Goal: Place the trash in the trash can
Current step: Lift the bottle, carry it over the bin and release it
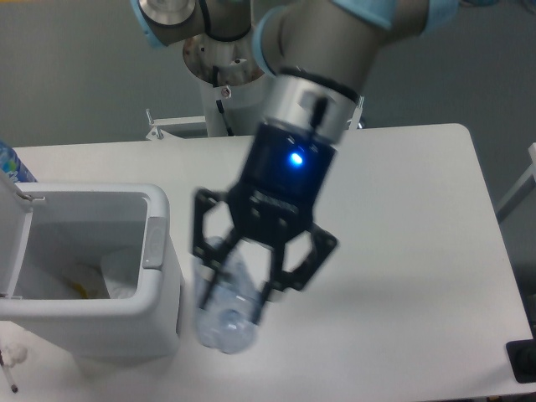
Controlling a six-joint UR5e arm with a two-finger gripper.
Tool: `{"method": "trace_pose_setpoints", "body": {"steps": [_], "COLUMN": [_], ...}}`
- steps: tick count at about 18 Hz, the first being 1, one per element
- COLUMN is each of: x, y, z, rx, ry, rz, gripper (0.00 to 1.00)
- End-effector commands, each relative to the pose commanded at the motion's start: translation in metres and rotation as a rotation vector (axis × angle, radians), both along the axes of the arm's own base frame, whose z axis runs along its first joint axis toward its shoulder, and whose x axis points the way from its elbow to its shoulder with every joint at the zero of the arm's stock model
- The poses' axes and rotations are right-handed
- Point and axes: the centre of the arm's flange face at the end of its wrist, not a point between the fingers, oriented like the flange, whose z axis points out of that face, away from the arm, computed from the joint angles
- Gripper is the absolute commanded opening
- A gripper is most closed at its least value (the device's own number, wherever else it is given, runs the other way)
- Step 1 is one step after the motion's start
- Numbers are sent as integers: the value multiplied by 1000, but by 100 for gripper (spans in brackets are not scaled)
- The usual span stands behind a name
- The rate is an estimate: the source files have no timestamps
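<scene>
My gripper (239, 293) hangs just right of the trash can (159, 289), with its fingers closed around a clear crinkled plastic bottle (226, 322). The bottle points downward below the fingers, and its cap is hidden. The trash can is a white rectangular bin at the left with a grey latch tab (155, 243) on its rim. Its hinged lid (14, 243) stands open at the far left. Inside lies a crumpled translucent-white wrapper (121, 278). The bottle does not touch the table.
A blue-patterned object (8, 163) shows at the left edge behind the bin. A small white scrap (13, 355) lies at the front left. A black object (523, 362) sits at the front right corner. The robot base (226, 92) stands behind the table.
</scene>
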Motion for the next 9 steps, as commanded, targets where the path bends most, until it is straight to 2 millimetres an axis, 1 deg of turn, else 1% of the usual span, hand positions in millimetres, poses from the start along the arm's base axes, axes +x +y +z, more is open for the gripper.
{"method": "trace_pose_setpoints", "body": {"steps": [1, 2, 4, 5, 6, 9], "x": [12, 20, 42, 50, 53, 60], "y": [3, 5, 15, 14, 10, 1], "z": [0, -4, -23, -27, -34, -37], "rx": [2, -2, -14, -15, -19, -26], "ry": [3, 0, -1, 1, 8, 6], "rz": [-16, -25, -66, -75, -78, -79], "gripper": [8, 9, 34, 57, 100, 100]}}
